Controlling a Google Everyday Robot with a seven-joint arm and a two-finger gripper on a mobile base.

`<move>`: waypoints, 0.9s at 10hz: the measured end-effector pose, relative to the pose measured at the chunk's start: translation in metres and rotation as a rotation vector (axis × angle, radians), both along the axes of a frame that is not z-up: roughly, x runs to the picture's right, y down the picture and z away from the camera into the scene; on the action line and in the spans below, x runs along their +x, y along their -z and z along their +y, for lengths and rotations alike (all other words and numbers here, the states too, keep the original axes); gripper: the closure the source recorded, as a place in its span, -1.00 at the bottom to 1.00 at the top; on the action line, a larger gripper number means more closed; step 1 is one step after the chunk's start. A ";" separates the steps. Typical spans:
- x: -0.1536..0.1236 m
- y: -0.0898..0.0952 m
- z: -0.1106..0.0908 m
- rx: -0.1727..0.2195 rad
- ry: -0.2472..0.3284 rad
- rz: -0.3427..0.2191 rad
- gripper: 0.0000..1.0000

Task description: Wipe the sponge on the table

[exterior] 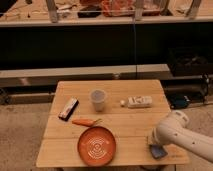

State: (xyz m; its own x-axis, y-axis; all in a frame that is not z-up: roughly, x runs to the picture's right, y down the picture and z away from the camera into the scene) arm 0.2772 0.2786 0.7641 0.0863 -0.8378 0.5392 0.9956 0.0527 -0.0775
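Note:
The light wooden plank table fills the middle of the camera view. A small blue sponge lies on the table's near right corner. My white arm comes in from the lower right, and the gripper is pressed down onto the sponge, mostly hidden behind the rounded wrist.
An orange plate sits at the near middle, with a carrot just behind it. A clear cup, a white bottle on its side and a black-and-white bar are farther back. A long grey shelf runs behind the table.

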 end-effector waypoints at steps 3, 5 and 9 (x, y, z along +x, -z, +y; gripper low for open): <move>-0.003 -0.023 -0.030 0.024 -0.018 0.012 1.00; -0.007 -0.031 -0.048 0.047 -0.038 0.007 1.00; -0.047 -0.037 -0.060 0.048 -0.010 -0.042 1.00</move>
